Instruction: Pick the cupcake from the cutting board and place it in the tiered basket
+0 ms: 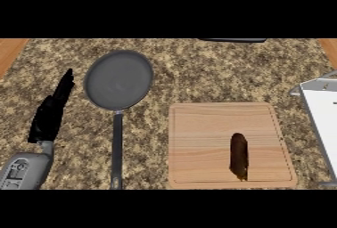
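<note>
Cupcake (239, 156) near cutting board (197, 133) front edge; left hand (49, 118) straight-fingered, apart beside pan (119, 80).

Worktop (217, 75): speckled brown granite, wood trim at both far corners.
Frying pan (118, 80): grey, left of centre, handle towards the near edge.
Cutting board (211, 129): pale wood, just right of the pan's handle.
Tiered basket (319, 111): white, at the right edge.

Pale wooden cutting board (217, 129), matt grey pan (118, 80), speckled stone counter (217, 71).
</note>
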Action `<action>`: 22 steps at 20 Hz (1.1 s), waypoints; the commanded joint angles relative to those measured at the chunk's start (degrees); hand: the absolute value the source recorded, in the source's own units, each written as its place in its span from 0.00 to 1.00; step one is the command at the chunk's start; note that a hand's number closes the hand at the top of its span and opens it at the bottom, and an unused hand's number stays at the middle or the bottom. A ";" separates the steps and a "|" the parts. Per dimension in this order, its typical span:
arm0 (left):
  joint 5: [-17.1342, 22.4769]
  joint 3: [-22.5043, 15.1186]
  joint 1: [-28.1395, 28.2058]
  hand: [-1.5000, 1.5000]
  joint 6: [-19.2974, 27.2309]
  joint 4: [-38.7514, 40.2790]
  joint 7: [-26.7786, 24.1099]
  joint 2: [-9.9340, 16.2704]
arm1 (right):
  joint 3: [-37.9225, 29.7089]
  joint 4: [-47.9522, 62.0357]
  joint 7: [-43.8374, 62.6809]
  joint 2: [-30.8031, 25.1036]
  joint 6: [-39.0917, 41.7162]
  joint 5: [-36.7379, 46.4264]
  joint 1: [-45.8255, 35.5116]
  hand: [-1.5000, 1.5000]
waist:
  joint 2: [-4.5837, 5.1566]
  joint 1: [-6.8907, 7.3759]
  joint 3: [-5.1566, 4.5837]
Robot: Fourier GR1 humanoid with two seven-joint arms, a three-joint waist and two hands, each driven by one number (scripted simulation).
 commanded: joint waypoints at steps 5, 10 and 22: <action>-0.08 1.24 1.17 0.50 0.31 -0.60 0.00 0.53 | -2.70 5.61 9.67 -6.02 9.43 4.90 2.30 1.00 | -0.54 -1.51 0.06; -0.64 1.51 0.34 0.50 1.11 1.47 0.13 -0.77 | -4.70 2.66 8.80 -2.58 11.30 4.00 3.05 1.00 | -0.99 -2.97 0.06; -1.30 2.64 3.19 0.50 0.39 -0.22 -0.86 -0.59 | -11.86 -12.66 1.59 4.72 9.65 -4.46 14.30 1.00 | -1.61 -4.42 0.04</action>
